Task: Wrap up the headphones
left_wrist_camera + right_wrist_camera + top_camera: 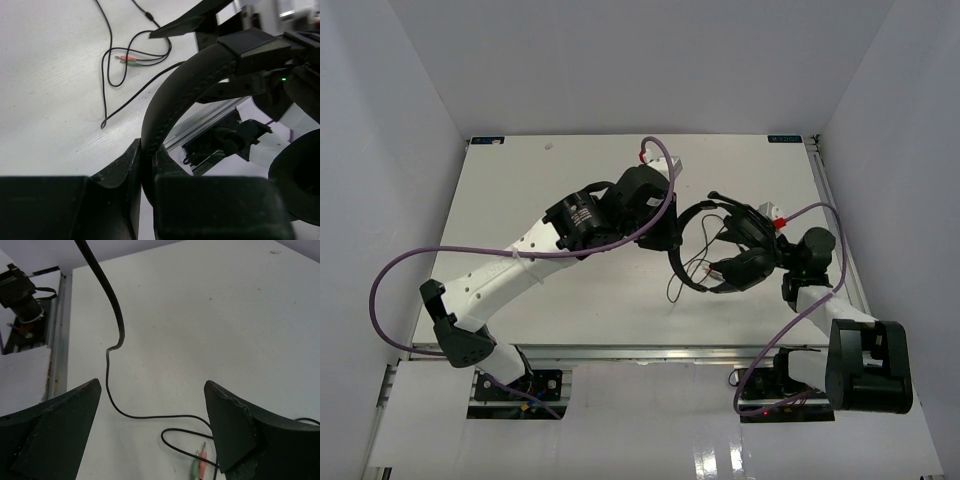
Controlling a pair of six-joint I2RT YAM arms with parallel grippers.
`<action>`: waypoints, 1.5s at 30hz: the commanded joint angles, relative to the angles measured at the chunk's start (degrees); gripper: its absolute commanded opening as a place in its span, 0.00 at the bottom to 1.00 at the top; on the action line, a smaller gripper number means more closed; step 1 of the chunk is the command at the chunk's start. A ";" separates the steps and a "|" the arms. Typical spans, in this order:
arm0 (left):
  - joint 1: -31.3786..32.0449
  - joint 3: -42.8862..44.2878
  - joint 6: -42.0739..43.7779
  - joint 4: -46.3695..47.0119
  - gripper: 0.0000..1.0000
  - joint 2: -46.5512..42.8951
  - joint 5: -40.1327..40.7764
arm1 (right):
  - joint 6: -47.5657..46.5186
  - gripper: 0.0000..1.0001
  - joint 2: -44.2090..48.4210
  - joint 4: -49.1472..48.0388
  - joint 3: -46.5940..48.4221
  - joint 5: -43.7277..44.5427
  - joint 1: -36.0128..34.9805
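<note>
Left wrist view: my left gripper (147, 167) was clamped on the headband (160, 120) of the headphones (205, 70), over the table (50, 75). My right gripper (152, 387) gaped, empty, above the loose cord (112, 315). I judged it best pinched near the plugs (199, 467), then wound snugly.

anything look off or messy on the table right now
The headphones' cord lies loose in loops on the table, its pink and green plugs free; nothing is wrapped yet. Nothing looks damaged.

A white table (570, 300) stood inside plain white walls (400, 80), with a metal rail (650, 352) along its near edge.
</note>
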State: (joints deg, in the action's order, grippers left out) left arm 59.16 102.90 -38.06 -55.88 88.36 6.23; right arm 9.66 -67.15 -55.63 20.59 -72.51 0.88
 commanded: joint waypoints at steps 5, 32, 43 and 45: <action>1.80 12.43 -2.25 -2.47 0.00 1.27 3.28 | 17.84 0.90 -7.06 -22.15 2.81 0.97 -12.81; 1.80 16.09 -3.37 0.89 0.00 -7.36 21.63 | -3.33 0.47 -8.70 5.14 6.14 -5.16 -27.13; 1.07 6.01 -5.54 4.18 0.00 -15.34 31.22 | -36.88 0.09 2.97 46.77 10.13 4.75 -27.19; 0.82 4.14 -5.93 4.60 0.00 -16.56 32.23 | -46.40 0.08 5.03 58.38 12.79 7.57 -27.20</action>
State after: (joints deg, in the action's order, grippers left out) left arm 60.60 108.93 -41.63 -55.78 76.41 33.85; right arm -17.49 -66.10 -19.61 28.18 -71.39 -26.02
